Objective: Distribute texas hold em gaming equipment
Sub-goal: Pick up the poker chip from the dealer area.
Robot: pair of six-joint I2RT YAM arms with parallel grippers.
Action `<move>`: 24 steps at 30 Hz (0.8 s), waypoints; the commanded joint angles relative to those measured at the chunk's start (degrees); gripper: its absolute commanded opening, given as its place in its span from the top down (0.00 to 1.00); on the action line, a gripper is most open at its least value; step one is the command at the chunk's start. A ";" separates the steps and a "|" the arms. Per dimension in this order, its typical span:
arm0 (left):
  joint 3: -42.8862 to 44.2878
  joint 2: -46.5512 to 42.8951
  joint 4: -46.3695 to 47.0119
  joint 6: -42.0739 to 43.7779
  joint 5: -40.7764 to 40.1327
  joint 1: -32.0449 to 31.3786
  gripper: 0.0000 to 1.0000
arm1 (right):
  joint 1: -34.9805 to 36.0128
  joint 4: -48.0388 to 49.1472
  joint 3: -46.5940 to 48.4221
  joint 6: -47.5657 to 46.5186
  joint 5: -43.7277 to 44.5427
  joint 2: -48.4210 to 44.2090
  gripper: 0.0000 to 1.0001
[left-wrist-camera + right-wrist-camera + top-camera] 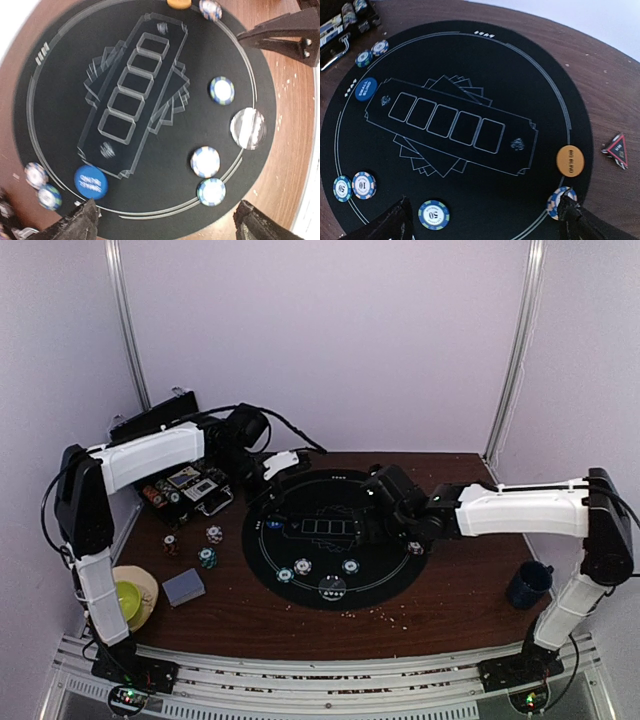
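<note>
The round black poker mat lies mid-table. On it sit a blue button disc, an orange button disc, a white disc and striped poker chips. My left gripper hovers open over the mat's left edge, nothing between its fingers. The right gripper is open above the mat's right side, and its right fingertip overlaps a blue-white chip. More chips and a grey-blue card deck lie left of the mat.
An open black case holding chips and cards stands at the back left. A dark blue mug is at the right front. A yellow-green bowl sits by the left arm's base. A small red triangle lies right of the mat.
</note>
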 commanded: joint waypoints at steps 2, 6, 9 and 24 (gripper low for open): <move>-8.39 -3.60 9.70 -4.81 -0.06 3.34 0.02 | 0.54 -7.51 7.37 -2.82 -7.00 9.63 0.00; -13.81 -5.93 15.59 -11.22 -3.57 5.33 0.02 | 0.64 -9.04 12.51 -3.48 -10.56 15.45 0.00; -15.63 -6.77 17.82 -13.99 -6.12 5.70 0.02 | 0.66 -10.44 15.43 -3.64 -12.75 17.92 0.00; -21.39 -11.32 24.55 -18.06 -10.68 5.84 0.02 | 0.55 -18.47 19.31 -3.26 -16.44 22.57 0.04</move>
